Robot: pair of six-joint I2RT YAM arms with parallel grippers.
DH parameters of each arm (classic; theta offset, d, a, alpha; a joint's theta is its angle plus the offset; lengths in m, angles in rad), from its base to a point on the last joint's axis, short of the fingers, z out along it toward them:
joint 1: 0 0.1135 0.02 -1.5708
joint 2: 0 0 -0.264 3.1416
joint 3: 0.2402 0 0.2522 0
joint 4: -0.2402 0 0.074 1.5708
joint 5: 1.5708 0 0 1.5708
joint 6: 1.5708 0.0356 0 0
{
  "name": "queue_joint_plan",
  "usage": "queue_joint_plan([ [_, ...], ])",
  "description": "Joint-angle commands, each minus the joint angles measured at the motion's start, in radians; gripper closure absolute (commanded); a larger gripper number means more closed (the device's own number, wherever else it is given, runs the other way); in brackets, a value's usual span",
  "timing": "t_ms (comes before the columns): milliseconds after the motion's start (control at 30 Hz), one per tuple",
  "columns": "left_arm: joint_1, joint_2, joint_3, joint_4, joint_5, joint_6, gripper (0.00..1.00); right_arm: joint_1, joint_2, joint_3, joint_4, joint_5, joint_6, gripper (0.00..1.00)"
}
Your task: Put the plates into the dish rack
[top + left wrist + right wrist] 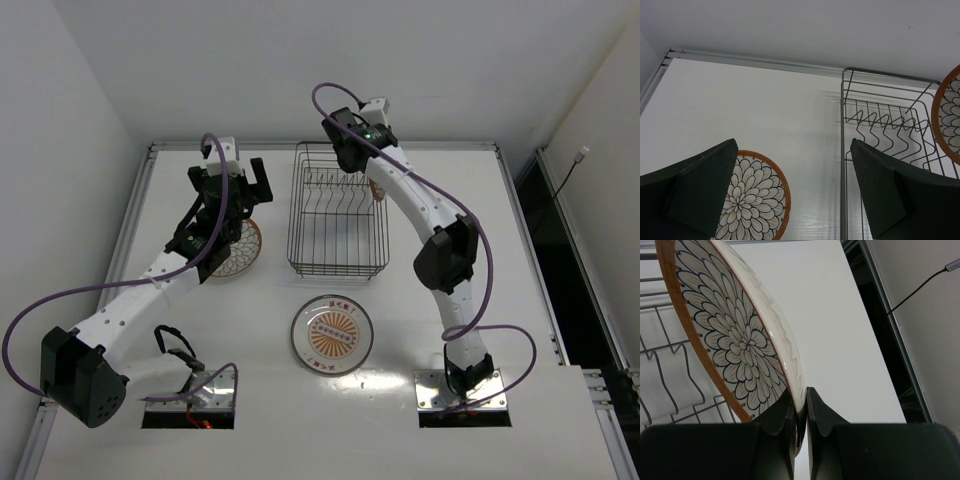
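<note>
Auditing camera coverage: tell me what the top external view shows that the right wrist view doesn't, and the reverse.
Only top external: the sunburst plate lying flat on the table, and the open left gripper above a second petal-pattern plate. Only right wrist: the right gripper pinching the rim of the held petal-pattern plate, with its pattern plain. Both: the dish rack and the table.

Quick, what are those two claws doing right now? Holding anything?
Left gripper: open, holding nothing.
Right gripper: closed on the rim of an orange-rimmed plate.
</note>
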Motion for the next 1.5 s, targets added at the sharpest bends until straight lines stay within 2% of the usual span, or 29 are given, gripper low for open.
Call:
queue_joint_plan([
  [0, -0.006, -0.039, -0.005, 0.041, -0.013, -0.014, 0.05, 0.007, -0.003, 0.052, 0.083, 0.117, 0.007, 1.00],
  [367, -0.006, -0.039, -0.005, 0.041, -0.013, -0.014, 0.05, 0.026, 0.057, 0.041, 0.063, 0.119, 0.017, 1.00],
  [433, -0.006, -0.039, -0.005, 0.041, -0.013, -0.014, 0.05, 0.044, 0.066, 0.041, 0.063, 0.119, 0.017, 0.96],
  [667, -0.006, -0.039, -0.005, 0.041, -0.022, -0.014, 0.05, 0.082, 0.057, 0.000, 0.089, 0.084, 0.049, 0.92],
  [700, -0.006, -0.039, -0.005, 0.041, -0.022, -0.014, 0.05, 0.095, 0.057, -0.009, 0.089, 0.072, 0.049, 0.89],
  [933, -0.006, -0.048, -0.005, 0.041, -0.022, -0.014, 0.05, 0.139, 0.086, -0.019, 0.089, 0.019, 0.084, 0.86],
  [1067, -0.006, -0.048, -0.005, 0.041, -0.031, -0.014, 0.05, 0.148, 0.095, -0.039, 0.080, -0.001, 0.122, 0.79],
  [1333, -0.006, -0.048, -0.005, 0.051, -0.031, -0.014, 0.05, 0.139, 0.075, -0.104, 0.091, -0.056, 0.153, 0.76],
  [1467, -0.006, -0.048, -0.005, 0.051, -0.031, -0.014, 0.05, 0.130, 0.057, -0.114, 0.091, -0.079, 0.153, 0.69],
])
